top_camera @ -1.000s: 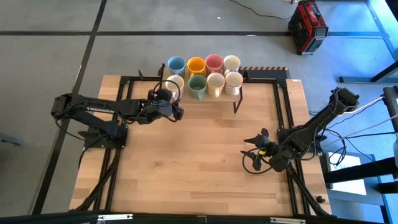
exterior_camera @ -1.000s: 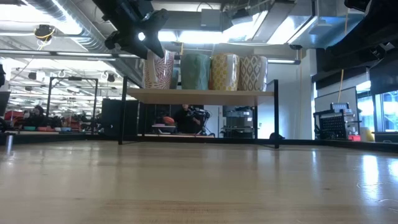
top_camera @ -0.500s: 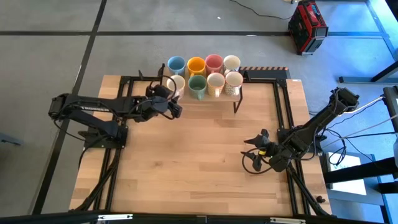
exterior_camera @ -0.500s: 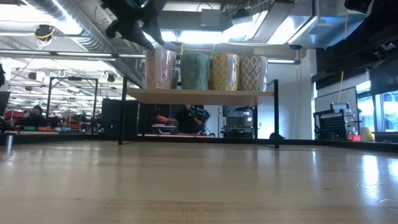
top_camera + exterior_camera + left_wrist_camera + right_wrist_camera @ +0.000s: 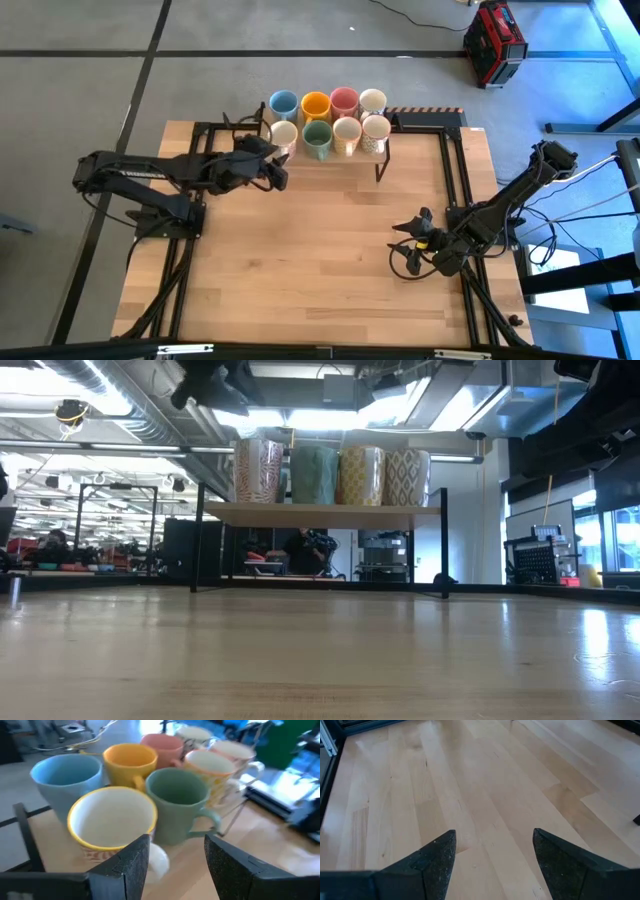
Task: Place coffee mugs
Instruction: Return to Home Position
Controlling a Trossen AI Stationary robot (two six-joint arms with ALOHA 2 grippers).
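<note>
We count eight mugs [image 5: 325, 120] in two rows on the shelf [image 5: 320, 513] at the counter's [image 5: 300, 270] 12 o'clock edge. Our left gripper [image 5: 266, 166], spread and empty, has them at its 1 o'clock. The right gripper [image 5: 405, 247], also spread, waits well apart around 4 o'clock.

The wood bench [image 5: 320, 250] is wide and flat. A black frame [image 5: 430, 128] lies on it, along the sides and the far edge. In the middle of the far edge, a small shelf [image 5: 320, 512] stands on thin black legs. Eight mugs [image 5: 361, 475] stand upright on the shelf, close together, in two rows of four. The back row has a blue mug [image 5: 283, 104], a yellow mug [image 5: 316, 105], a pink mug [image 5: 344, 101] and a white mug [image 5: 373, 100]. The front row has a yellow-rimmed mug [image 5: 283, 133], a green mug [image 5: 317, 137], a cream mug [image 5: 347, 130] and a patterned mug [image 5: 376, 127].
</note>
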